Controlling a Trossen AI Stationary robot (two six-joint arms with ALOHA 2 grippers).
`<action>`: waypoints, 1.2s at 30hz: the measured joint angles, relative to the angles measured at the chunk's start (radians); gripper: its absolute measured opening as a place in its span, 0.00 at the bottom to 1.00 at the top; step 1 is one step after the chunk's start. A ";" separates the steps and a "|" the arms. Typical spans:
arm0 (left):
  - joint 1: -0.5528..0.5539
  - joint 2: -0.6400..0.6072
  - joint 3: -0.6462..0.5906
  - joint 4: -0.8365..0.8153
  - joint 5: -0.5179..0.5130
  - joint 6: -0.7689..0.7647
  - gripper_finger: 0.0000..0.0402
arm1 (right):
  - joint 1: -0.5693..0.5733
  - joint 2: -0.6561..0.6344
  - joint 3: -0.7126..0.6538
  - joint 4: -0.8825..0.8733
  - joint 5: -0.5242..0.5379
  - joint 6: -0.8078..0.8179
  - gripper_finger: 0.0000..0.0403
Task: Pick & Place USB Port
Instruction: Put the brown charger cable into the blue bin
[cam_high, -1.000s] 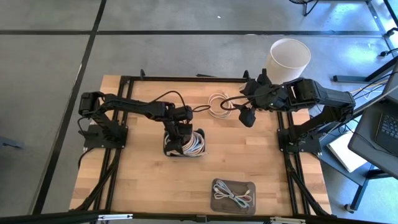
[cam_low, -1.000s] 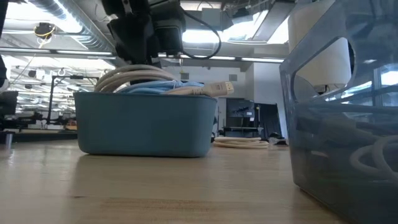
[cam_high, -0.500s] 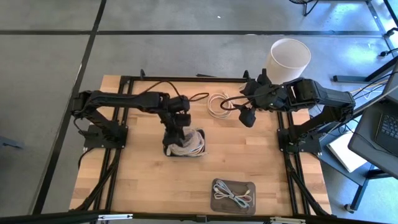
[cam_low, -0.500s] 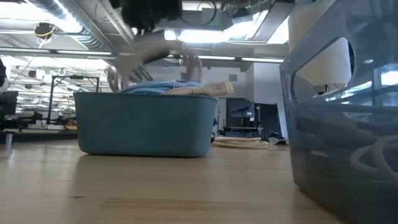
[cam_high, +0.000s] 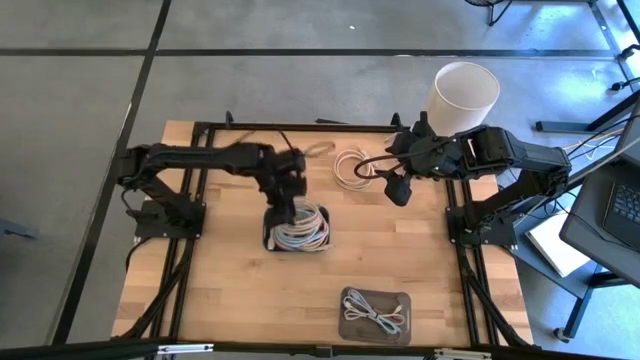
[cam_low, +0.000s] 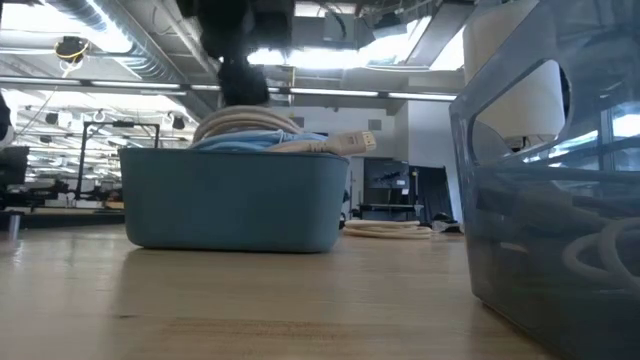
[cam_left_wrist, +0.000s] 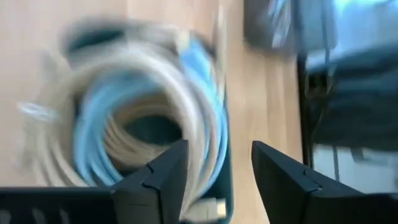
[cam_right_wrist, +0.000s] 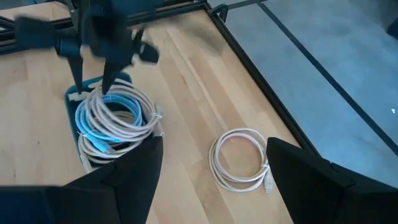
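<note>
Left gripper (cam_high: 289, 196) hangs over blue bin (cam_high: 272, 240) of coiled cables (cam_high: 300, 229) mid-table, arm reaching in from left, 2 fingers apart, empty. Loose cable coil (cam_high: 350, 168) lies beyond. Right gripper (cam_high: 398, 187) hovers at right, fingers spread, nothing held.

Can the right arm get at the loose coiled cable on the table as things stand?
Probably yes: the right pincer is open, hanging beside the loose coiled cable, with nothing over it. The left pincer is off over the blue bin.
</note>
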 joint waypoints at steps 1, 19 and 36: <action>0.012 -0.020 0.013 0.016 0.000 -0.008 0.41 | 0.000 0.000 0.000 -0.001 0.000 0.001 0.72; 0.124 -0.488 0.108 0.404 -0.215 0.022 0.37 | -0.038 0.058 -0.052 -0.034 -0.065 0.056 0.72; 0.097 -0.526 0.108 0.601 -0.237 0.148 0.37 | -0.257 0.096 -0.643 0.438 -0.397 -0.113 0.72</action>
